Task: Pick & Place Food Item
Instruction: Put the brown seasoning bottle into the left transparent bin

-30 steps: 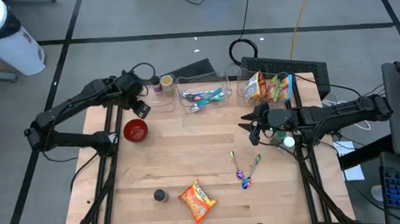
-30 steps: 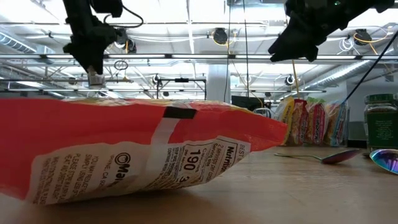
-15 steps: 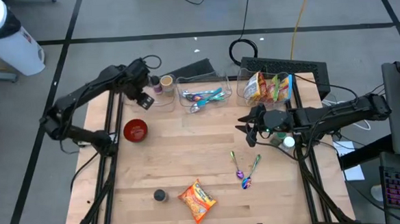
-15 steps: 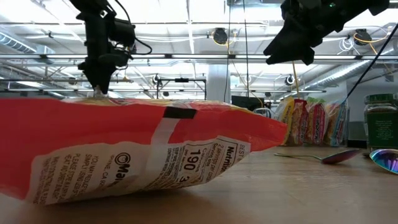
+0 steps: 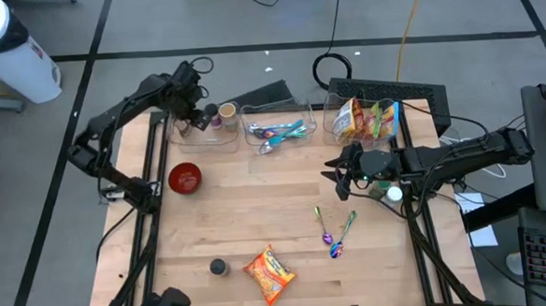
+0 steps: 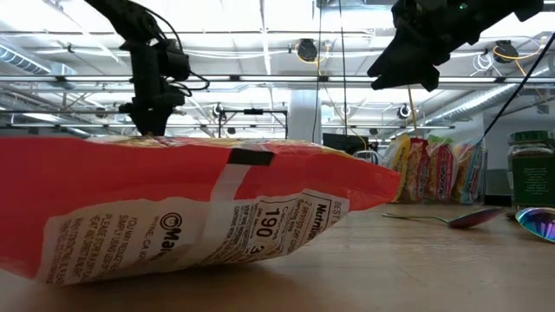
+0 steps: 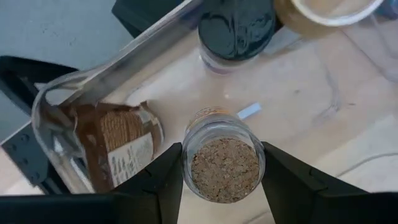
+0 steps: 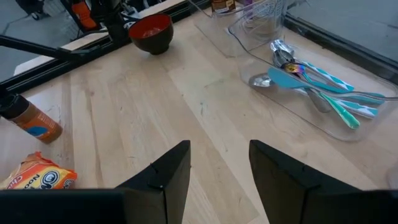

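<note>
A small glass jar (image 7: 224, 165) with brown granules showing at its top sits between the fingers of my left gripper (image 5: 190, 115), over the clear tray (image 7: 81, 93) at the table's far left. In that tray lie a brown packet (image 7: 118, 146), a black-lidded jar (image 7: 235, 28) and a tan-lidded jar (image 5: 227, 109). My right gripper (image 5: 333, 169) hovers open over the table's right middle with nothing between its fingers. An orange noodle packet (image 5: 269, 273) lies flat near the front edge. My left gripper pinches the jar's round side wall (image 7: 186, 163) between its two fingers (image 7: 163, 180), one on each side, just below the rim. The fingers come from above, pointing steeply down. The jar stays upright, mouth up, over the tray's floor; its base is hidden.
A red bowl (image 5: 184, 177) stands at the left middle. A clear tray with cutlery (image 5: 277, 132) and another with snack bags (image 5: 370, 120) line the far edge. Two spoons (image 5: 336, 232) lie at the right, and a small dark-capped bottle (image 5: 218, 266) stands near the front.
My left gripper has carried the jar toward the table's far edge, from beside the red bowl to over the clear tray, sinking a little. The jar has stayed upright in the hold.
</note>
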Robot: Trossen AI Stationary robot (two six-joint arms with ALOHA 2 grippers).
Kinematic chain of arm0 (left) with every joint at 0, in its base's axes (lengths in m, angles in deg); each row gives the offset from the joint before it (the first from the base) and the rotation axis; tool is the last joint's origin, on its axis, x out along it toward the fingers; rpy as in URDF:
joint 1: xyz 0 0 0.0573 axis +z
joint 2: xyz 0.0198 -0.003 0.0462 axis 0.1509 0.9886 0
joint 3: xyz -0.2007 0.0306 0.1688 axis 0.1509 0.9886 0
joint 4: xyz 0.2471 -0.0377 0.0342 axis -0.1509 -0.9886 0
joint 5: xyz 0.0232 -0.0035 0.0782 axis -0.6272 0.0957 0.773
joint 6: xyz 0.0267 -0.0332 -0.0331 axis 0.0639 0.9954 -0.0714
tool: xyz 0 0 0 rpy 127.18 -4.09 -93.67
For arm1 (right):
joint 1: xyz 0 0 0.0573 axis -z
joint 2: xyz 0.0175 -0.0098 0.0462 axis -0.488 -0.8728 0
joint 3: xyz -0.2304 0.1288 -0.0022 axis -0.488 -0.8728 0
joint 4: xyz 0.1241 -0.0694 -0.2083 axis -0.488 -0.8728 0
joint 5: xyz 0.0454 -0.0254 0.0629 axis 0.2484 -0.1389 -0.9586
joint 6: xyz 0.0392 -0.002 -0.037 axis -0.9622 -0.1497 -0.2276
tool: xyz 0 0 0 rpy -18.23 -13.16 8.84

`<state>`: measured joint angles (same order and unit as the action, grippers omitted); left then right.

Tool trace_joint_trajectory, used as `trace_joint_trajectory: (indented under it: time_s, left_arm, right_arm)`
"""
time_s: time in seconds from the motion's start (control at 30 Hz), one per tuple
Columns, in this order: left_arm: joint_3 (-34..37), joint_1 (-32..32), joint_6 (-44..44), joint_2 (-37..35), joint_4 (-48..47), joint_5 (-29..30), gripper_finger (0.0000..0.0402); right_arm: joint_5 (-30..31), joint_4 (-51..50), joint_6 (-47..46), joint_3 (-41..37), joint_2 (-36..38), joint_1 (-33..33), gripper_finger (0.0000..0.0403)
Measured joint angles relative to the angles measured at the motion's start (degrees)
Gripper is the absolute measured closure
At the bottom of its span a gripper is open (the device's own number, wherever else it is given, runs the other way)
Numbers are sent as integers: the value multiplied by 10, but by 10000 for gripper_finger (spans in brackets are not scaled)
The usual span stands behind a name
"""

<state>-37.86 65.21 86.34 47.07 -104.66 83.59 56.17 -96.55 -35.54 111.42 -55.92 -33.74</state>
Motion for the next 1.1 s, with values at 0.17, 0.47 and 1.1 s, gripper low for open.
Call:
trace_joint_trajectory:
  time_s: [0.17,0.47,1.1]
  left_arm:
    - [0,4,-24,22,17,0,219]
    - [0,6,-49,67,46,0,219]
    - [1,59,-54,98,102,6,219]
  right_arm:
    - [1,0,1,0,0,1,248]
    - [3,0,-4,0,0,1,248]
    - [6,0,-5,0,0,1,248]
